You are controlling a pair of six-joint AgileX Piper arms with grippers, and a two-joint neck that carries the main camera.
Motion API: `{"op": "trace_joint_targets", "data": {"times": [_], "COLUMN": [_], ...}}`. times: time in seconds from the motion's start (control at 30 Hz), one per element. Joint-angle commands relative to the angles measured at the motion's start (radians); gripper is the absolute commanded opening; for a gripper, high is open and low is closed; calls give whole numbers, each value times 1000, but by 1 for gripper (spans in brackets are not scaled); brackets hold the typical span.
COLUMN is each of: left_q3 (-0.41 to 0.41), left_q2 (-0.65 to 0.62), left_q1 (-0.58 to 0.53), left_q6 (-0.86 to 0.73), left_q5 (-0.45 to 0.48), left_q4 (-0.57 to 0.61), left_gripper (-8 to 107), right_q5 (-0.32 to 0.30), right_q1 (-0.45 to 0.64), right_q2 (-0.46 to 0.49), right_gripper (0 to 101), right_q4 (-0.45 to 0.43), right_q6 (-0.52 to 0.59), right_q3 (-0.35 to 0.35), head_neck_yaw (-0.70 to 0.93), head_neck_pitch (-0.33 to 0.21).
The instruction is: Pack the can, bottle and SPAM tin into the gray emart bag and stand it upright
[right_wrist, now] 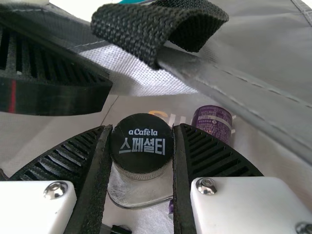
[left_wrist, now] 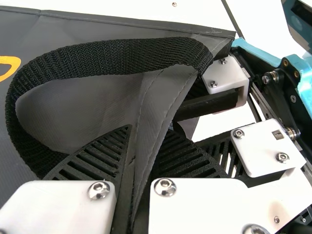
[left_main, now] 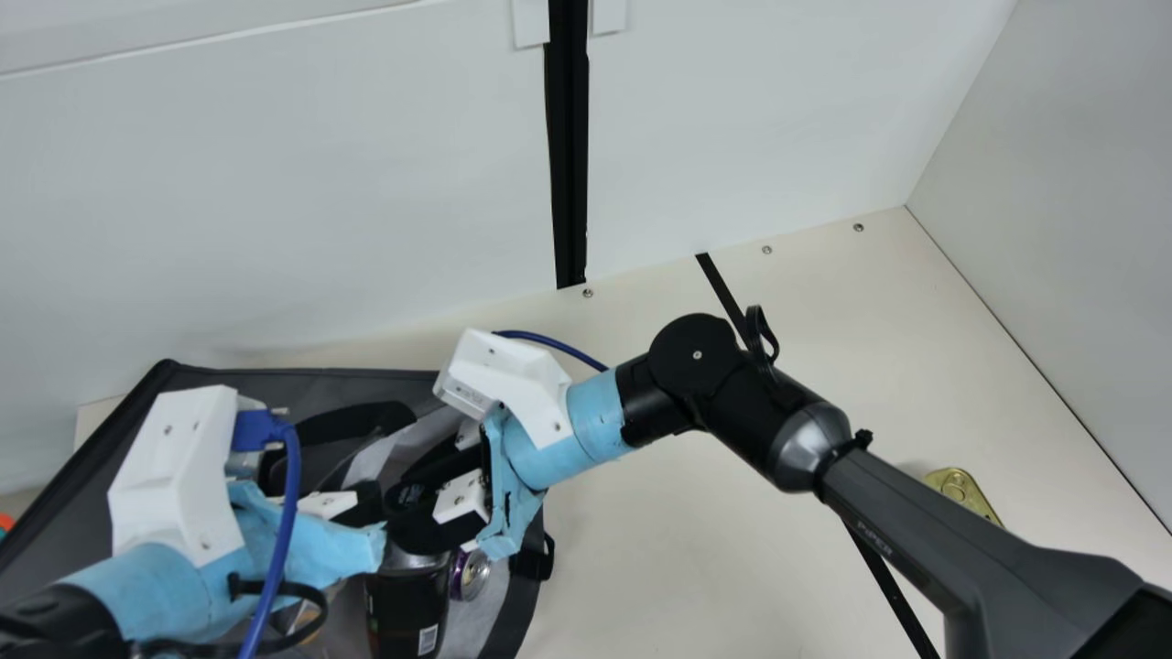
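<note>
Bottle (left_main: 407,604) with black body, silvery shoulder and flat round black cap: caught at that cap by the right gripper (left_main: 408,503), over the pale lining of the gray fabric bag (left_main: 238,389). Closed down to cap width, with ribbed black fingers pressed to either side. Hard to tell whether resting on the base or hanging.

Now to the left gripper (left_main: 362,505): nearly shut, with a stitched fold of smooth gray bag fabric pinched between curved, slotted fingers, as seen in the left wrist view. Right beside that fold, looped in an arch, a coarse black webbing handle (left_wrist: 122,53).

Back to the right wrist view: lying near the cap, a shiny purple cylindrical can (right_wrist: 213,123), on the pale woven lining. Tight quarters here, with a finger of the left gripper just above, and sagging bag edges on both sides.

Behind the bag, close up, a smooth white panel (left_main: 275,201); to the right, flat room across the cream table (left_main: 659,540).
</note>
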State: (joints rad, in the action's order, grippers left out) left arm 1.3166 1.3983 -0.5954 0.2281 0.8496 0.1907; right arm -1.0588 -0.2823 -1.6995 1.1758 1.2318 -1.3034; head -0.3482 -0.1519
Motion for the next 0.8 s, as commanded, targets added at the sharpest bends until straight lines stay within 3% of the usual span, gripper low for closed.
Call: {"op": "trace_joint_targets", "data": {"times": [0.0, 0.77], "left_q3": [0, 0], "left_q2": [0, 0], "left_q1": [0, 0], "left_q6": [0, 0], "left_q5": [0, 0], "left_q4": [0, 0], "left_gripper": [-8, -8], "right_q5": [0, 0], "right_q1": [-2, 3], "right_q2": [-2, 10], "right_gripper": [13, 90], "right_q4": [-6, -41], "right_q6": [-3, -1], "right_q3": [-5, -20], "head_neck_yaw": [-1, -1], "head_neck_pitch": [-23, -23]}}
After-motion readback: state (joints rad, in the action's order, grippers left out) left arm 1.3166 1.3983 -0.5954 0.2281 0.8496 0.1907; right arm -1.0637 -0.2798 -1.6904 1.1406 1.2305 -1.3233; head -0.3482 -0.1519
